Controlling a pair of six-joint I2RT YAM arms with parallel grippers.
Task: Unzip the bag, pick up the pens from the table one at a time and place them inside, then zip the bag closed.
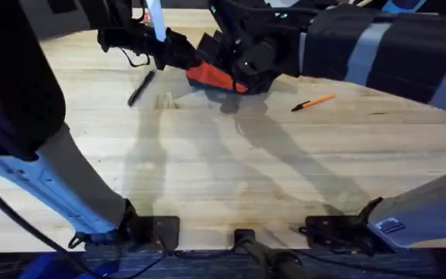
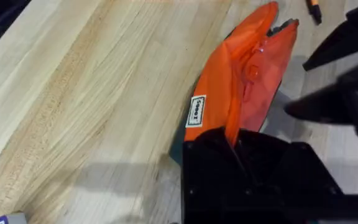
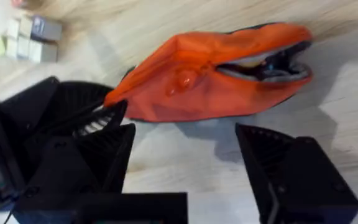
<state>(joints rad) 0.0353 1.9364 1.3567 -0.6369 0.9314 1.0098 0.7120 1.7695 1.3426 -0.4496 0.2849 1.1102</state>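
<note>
The orange bag lies at the table's far middle, with its zipper gaping at one end. My left gripper is shut on the bag's other end. My right gripper hovers open just beside the bag, one finger near the gaping end, and it holds nothing. The black pen lies left of the bag on the table. The orange pen lies to the right of the bag, and its tip shows past the bag in the left wrist view.
Several small blocks lie beyond the bag. Both arms crowd the far middle of the table. Bare wood stretches across the near half.
</note>
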